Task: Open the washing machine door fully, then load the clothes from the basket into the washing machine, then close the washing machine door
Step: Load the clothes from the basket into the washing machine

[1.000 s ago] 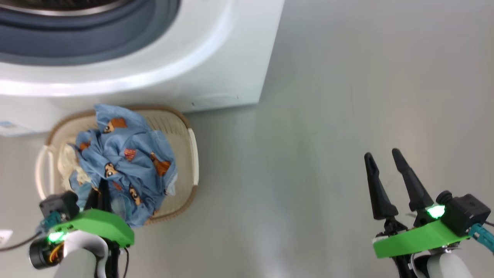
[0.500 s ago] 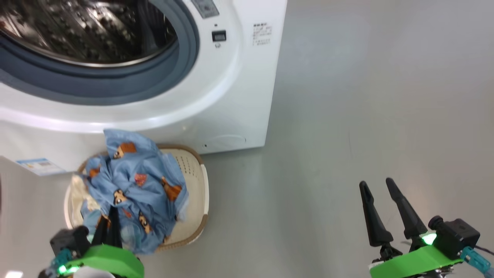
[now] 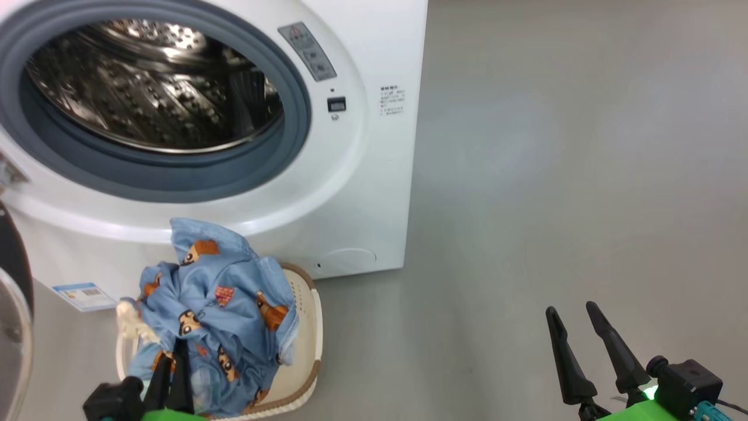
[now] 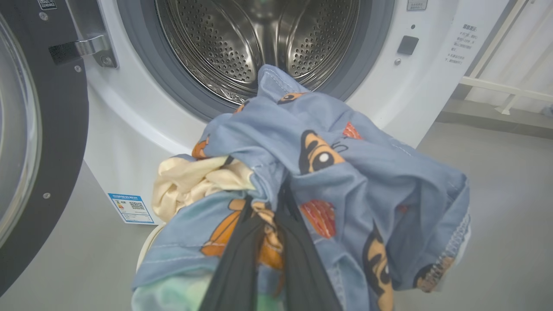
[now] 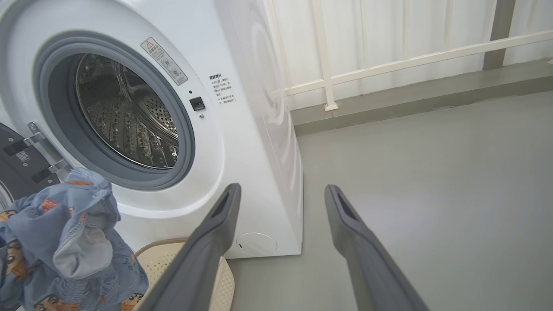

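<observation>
Since the earlier frames the head camera has been tilted upward, so that the whole opening of the washing machine [image 3: 374,175] is taken in. The clothes [image 3: 222,304] have been raised in relation to the basket [image 3: 308,327], and the top of the bundle is now seen against the machine's white front, beyond the basket's far rim. The bundle is clamped between the closed fingers of the left gripper [image 3: 173,362], which are buried in the blue printed fabric. A cream cloth piece [image 3: 131,324] is carried at the bundle's left side. Whether the lowest folds touch the inside of the basket cannot be told. The basket is set on the grey floor [image 3: 555,175] just in front of the machine, near a blue label [image 3: 85,295]. The washing machine door [image 3: 13,275] is swung open at the left, and the steel drum [image 3: 152,88] is exposed inside the grey-blue gasket [image 3: 175,184]. The right gripper [image 3: 571,310] is held over the floor, well apart from the basket, with its fingers spread apart.
</observation>
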